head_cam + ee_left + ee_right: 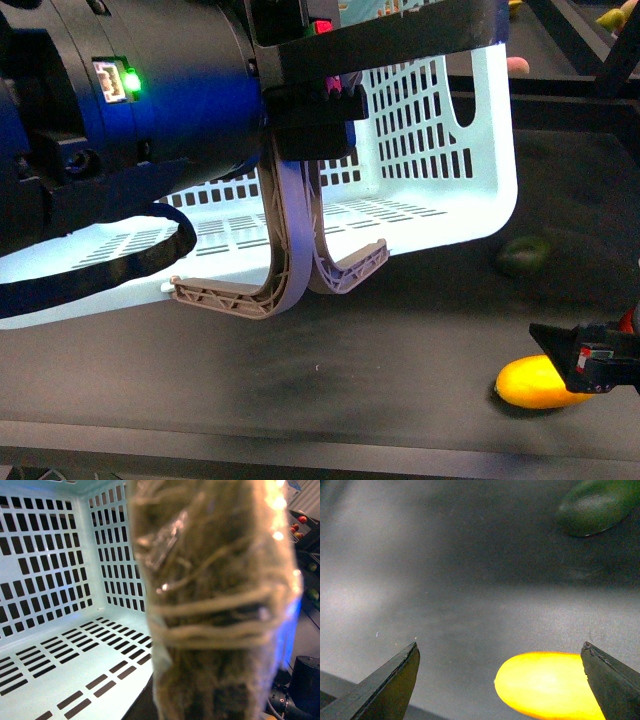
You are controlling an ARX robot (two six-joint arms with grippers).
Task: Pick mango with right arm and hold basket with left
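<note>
Right gripper (pixel 499 643) wide open at the mango (pixel 530 384), left gripper (pixel 279 270) up by the basket (pixel 440 150)

Its thin black fingers are spread well apart, and the yellow mango lies on the dark table (pixel 350 370) between them, closer to one finger. A green fruit (pixel 524 256) sits near, further back. The left gripper's pale curved fingers hang in front of the light blue basket; honestly can't tell if they're pinching anything.
</note>
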